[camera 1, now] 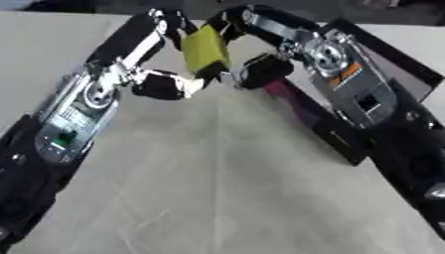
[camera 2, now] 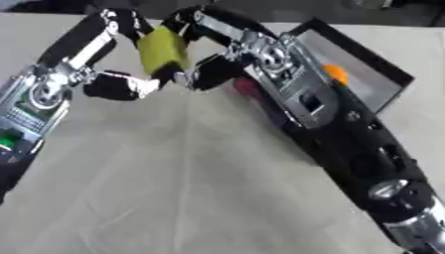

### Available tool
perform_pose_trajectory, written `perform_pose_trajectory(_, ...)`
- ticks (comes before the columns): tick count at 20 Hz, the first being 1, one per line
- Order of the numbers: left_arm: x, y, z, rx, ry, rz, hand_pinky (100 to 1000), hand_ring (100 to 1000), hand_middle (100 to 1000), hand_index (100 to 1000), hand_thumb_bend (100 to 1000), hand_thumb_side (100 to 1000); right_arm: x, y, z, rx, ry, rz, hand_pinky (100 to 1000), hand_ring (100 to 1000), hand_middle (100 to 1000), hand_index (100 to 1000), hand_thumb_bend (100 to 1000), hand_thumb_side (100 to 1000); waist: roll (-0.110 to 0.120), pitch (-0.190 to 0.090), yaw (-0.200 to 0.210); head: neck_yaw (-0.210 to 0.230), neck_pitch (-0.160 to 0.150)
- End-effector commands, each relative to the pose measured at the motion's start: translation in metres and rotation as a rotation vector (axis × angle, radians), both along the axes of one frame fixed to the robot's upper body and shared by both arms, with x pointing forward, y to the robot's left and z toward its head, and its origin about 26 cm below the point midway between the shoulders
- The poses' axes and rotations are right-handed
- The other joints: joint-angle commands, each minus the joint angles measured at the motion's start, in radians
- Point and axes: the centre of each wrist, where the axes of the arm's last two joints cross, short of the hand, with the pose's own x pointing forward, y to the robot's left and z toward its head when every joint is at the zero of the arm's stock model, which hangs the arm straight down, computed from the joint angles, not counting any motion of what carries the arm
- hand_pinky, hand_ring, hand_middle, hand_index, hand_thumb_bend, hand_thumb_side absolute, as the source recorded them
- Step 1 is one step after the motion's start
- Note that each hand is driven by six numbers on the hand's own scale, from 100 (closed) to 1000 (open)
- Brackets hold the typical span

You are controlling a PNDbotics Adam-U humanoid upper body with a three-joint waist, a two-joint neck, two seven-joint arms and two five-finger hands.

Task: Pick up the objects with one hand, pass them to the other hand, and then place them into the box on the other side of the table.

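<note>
pale table (camera 1: pixel 217 188), faint streaks

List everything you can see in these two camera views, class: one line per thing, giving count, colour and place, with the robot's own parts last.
Block: one, yellow-green, held up between both hands above the table's far middle.
Box: one, black walls and grey floor, right side of the table.
Round object: one, orange, inside the box.
Table: one, beige.
Left hand: one, black and silver, curled on the block.
Right hand: one, black and silver, curled on the block.
</note>
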Motion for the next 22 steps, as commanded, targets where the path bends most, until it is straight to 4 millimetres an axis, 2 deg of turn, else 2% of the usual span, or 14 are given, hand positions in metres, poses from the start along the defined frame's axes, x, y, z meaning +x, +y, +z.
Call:
perform_pose_trajectory(1, -0.0028, -0.0018, 0.0083, -0.002, -0.026, -0.005, 760, 589, 669, 744, 503, 342, 0.0001, -0.0075, 0.0097, 0.004, -0.025, -0.018, 863, 714, 587, 531, 100, 132, -0.003, -0.049, 0.0, -0.003, -0.014)
perform_pose_trajectory(4, -0.0024, -0.0017, 0.0077, 0.007, -0.023, 0.006, 769, 602, 690, 780, 566, 381, 0.0002, -0.0081, 0.0095, 0.005, -0.021, -0.02, 862, 713, 586, 528, 100, 131, -0.003, -0.049, 0.001, -0.002, -0.014)
perform_pose_trajectory(7, -0.0022, -0.0016, 0.0073, 0.014, -0.025, 0.017, 782, 624, 716, 810, 687, 465, 0.0002, -0.0086, 0.0094, 0.006, -0.019, -0.021, 861, 712, 585, 525, 100, 129, -0.003, -0.05, 0.0, -0.002, -0.016)
perform_pose_trajectory(9, -0.002, -0.0016, 0.007, 0.016, -0.027, 0.023, 784, 630, 722, 817, 734, 497, 0.0001, -0.0091, 0.0094, 0.006, -0.019, -0.022, 860, 712, 584, 523, 100, 126, -0.002, -0.05, 0.0, -0.002, -0.016)
perform_pose_trajectory(19, -0.0011, 0.001, 0.0047, 0.007, -0.033, 0.054, 793, 647, 736, 833, 795, 536, -0.0002, -0.0127, 0.01, 0.019, -0.015, -0.033, 859, 711, 585, 519, 100, 123, -0.001, -0.049, -0.002, -0.001, -0.015)
perform_pose_trajectory(20, -0.0009, 0.0015, 0.0043, 0.008, -0.031, 0.057, 793, 596, 737, 834, 795, 536, -0.0001, -0.0134, 0.0101, 0.022, -0.014, -0.036, 859, 711, 585, 518, 100, 123, -0.001, -0.05, -0.002, -0.001, -0.015)
perform_pose_trajectory(22, -0.0007, 0.0027, 0.0035, 0.008, -0.029, 0.064, 793, 581, 737, 834, 794, 536, 0.0003, -0.0152, 0.0102, 0.029, -0.011, -0.043, 859, 712, 587, 518, 100, 125, -0.001, -0.05, -0.003, -0.001, -0.015)
